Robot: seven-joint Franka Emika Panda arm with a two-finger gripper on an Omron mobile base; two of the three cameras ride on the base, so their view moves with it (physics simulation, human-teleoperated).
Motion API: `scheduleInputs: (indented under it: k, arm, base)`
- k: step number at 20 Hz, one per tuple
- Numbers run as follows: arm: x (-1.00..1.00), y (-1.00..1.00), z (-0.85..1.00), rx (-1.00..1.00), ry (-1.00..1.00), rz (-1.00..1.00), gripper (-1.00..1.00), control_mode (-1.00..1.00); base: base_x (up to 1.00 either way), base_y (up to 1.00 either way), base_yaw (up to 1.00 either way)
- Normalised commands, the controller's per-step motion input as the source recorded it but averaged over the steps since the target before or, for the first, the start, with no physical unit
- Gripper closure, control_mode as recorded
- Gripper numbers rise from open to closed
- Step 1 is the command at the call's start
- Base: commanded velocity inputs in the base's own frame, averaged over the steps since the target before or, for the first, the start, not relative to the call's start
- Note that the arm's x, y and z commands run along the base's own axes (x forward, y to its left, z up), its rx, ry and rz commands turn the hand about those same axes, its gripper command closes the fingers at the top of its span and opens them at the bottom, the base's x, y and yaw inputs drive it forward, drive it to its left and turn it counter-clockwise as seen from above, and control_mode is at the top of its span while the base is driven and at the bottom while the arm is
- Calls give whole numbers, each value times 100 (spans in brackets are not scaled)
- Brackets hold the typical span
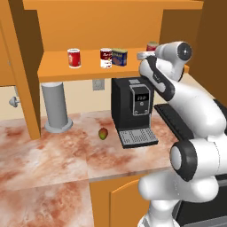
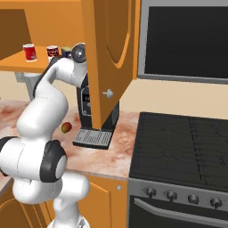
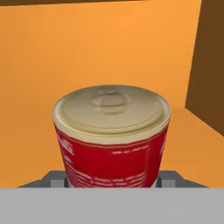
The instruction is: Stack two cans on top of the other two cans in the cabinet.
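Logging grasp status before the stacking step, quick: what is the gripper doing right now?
Gripper: fingers either side of a red can on the cabinet shelf; whether it is clamped cannot be told.

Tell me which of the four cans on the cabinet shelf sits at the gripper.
The rightmost red can, partly hidden behind the arm in the left base view; the other three stand apart further left.

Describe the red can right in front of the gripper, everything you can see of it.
The red can is a small upright cylinder with a glossy red side carrying faint pale print and a beige, ridged lid with a raised centre. It stands on the orange cabinet shelf, near the right wall, between the gripper's grey fingertips. Whether the fingertips touch it cannot be told.
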Motion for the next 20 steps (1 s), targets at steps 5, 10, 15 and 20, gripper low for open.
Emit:
scheduleInputs:
  k: [5, 10, 15, 20]
  arm:
    - [-7, 21, 29, -9, 0, 8, 100, -100]
    - [-1, 16, 38, -7, 6, 6, 100, -100]
    - [-6, 24, 34, -3, 9, 5, 100, -100]
    - [-12, 22, 26, 0, 6, 0, 100, -100]
  base:
    - [0, 0, 0]
    - [0, 0, 0]
    - [0, 0, 0]
    - [0, 0, 0]
